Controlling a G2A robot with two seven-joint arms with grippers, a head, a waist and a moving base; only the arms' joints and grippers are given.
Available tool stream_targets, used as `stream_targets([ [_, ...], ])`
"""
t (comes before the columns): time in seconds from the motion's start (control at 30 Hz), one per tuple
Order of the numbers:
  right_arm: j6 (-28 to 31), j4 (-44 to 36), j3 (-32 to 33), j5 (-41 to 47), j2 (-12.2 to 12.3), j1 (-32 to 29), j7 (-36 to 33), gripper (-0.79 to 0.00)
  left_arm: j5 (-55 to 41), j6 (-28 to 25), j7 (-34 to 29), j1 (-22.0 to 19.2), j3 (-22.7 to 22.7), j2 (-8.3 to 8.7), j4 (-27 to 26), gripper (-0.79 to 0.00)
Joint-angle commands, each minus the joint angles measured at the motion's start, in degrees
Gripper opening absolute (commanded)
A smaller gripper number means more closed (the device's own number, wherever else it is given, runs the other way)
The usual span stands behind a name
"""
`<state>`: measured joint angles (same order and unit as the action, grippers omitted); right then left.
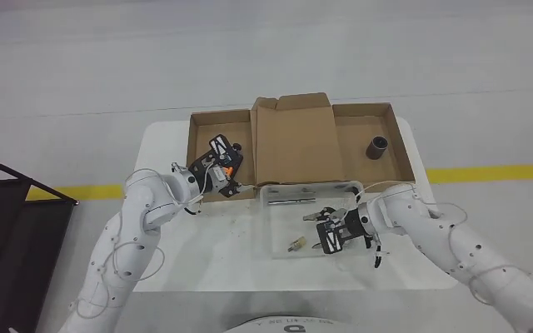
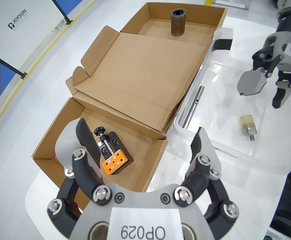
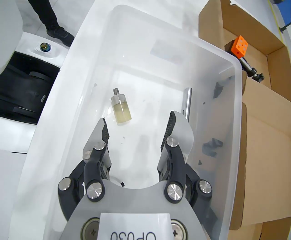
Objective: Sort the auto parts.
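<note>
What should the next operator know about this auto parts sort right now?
Left gripper: open, empty, over the left compartment of the cardboard box, beside the mini vise lying there.
Right gripper: open, empty, inside the clear bin, near the threaded stud.
Done, it seems: the mini vise is in the left compartment and the dark sleeve stands in the right one.
Left: the threaded stud and the metal rod lie in the bin, neither gripped.
</note>
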<state>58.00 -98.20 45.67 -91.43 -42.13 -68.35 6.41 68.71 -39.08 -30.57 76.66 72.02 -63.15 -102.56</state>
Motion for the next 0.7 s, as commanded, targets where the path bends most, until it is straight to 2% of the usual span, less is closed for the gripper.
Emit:
stream_targets([
  [0.0, 0.0, 0.4, -2.2, 1.3, -0.1, 1.7, -1.2, -0.175, 0.0, 0.0, 0.0, 0.0, 0.0, 0.0, 0.0, 0.0],
  [0.1, 0.0, 1.1, -5.6, 3.5, -0.3, 4.4, -3.3, -0.2, 0.0, 0.0, 0.0, 0.0, 0.0, 0.0, 0.0, 0.0],
  [0.33, 0.0, 3.0, -12.8, 8.1, -1.5, 10.1, -7.7, -0.351, 0.0, 0.0, 0.0, 0.0, 0.0, 0.0, 0.0, 0.0],
  [0.67, 0.0, 6.7, -20.2, 13.8, -3.5, 16.4, -12.4, -0.4, 0.0, 0.0, 0.0, 0.0, 0.0, 0.0, 0.0, 0.0],
])
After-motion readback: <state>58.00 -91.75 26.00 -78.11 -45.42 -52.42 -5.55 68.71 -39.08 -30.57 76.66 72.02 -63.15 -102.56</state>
